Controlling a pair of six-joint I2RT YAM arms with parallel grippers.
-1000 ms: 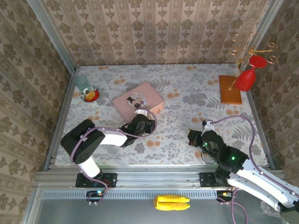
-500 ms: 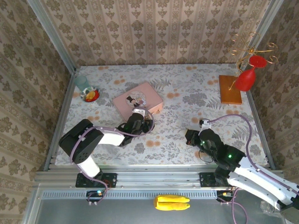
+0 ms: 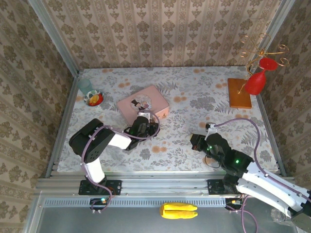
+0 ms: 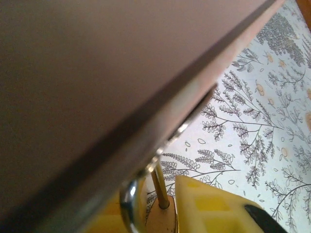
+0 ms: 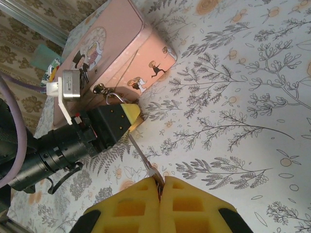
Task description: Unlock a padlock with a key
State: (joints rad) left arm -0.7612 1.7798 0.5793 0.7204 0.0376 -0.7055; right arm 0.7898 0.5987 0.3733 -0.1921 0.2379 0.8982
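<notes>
The black-and-white left arm (image 3: pixel 104 140) is folded at its elbow on the near left and reaches to the right. Its yellow-padded left gripper (image 3: pixel 144 126) sits low, pinching a small brass padlock (image 4: pixel 162 219). The right arm (image 3: pixel 233 162) stretches leftward from the near right, and its yellow-padded right gripper (image 5: pixel 159 183) is clamped on a thin silvery key (image 5: pixel 141 156).

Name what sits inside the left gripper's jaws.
The padlock: its silvery shackle and brass top show between the left gripper's yellow pads; the pads hide the rest.
</notes>
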